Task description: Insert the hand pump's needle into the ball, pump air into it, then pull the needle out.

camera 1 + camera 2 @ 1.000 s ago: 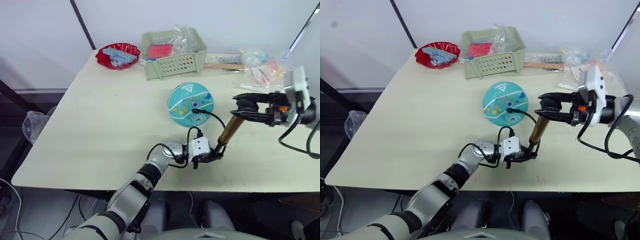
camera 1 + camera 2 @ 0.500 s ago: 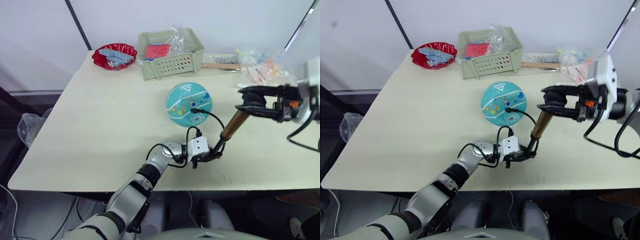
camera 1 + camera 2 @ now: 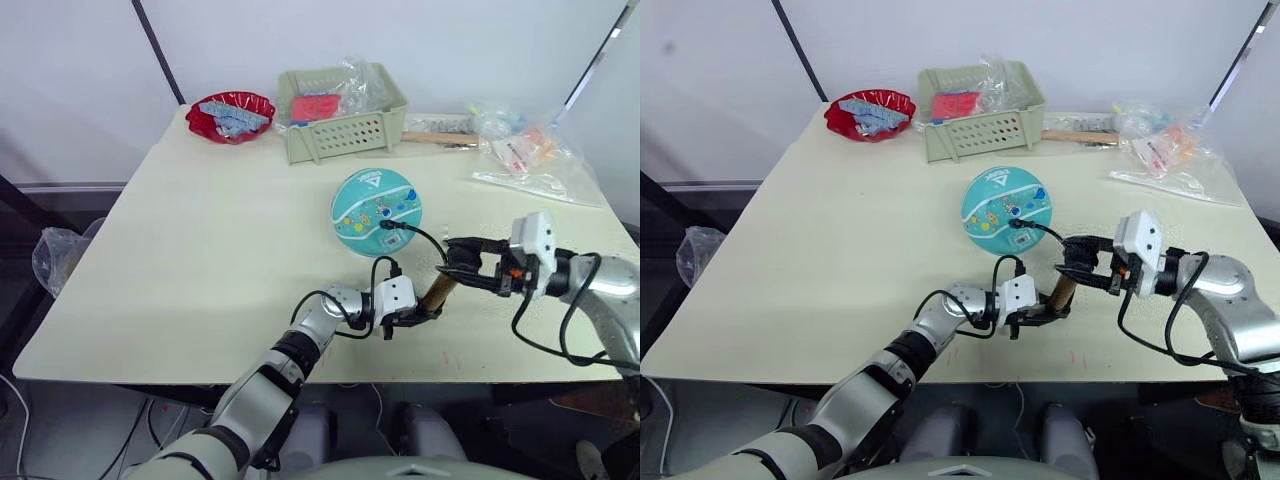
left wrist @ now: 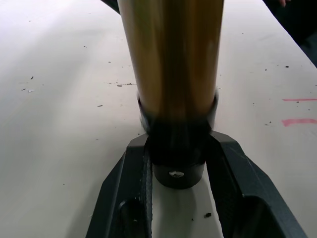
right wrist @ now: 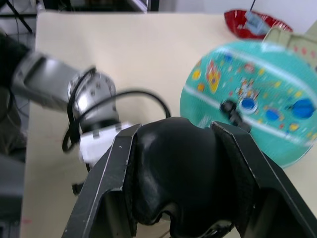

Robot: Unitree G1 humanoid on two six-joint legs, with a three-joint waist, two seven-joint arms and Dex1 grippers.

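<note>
The teal ball point(image 3: 376, 204) rests mid-table. The needle's black fitting point(image 3: 388, 224) sits against the ball's near side, and the pin itself is hidden. From it a thin black hose point(image 3: 425, 236) loops down to the hand pump point(image 3: 437, 292), which stands tilted near the front edge. My left gripper point(image 3: 420, 315) is shut on the pump's black bottom cap point(image 4: 177, 158), brass cylinder point(image 4: 173, 59) rising above it. My right gripper point(image 3: 462, 268) is shut on the black T-handle point(image 5: 178, 178), which is low, close above the short brass barrel.
At the back stand a pale green basket point(image 3: 345, 108) and a red bowl point(image 3: 232, 112). A wooden-handled tool point(image 3: 440, 137) and plastic bags point(image 3: 530, 150) lie back right. The table's front edge point(image 3: 330, 378) runs close below the pump.
My right gripper has come down and towards me with the T-handle, pushing it and the brass barrel down towards the black bottom cap. The left gripper and ball stay put.
</note>
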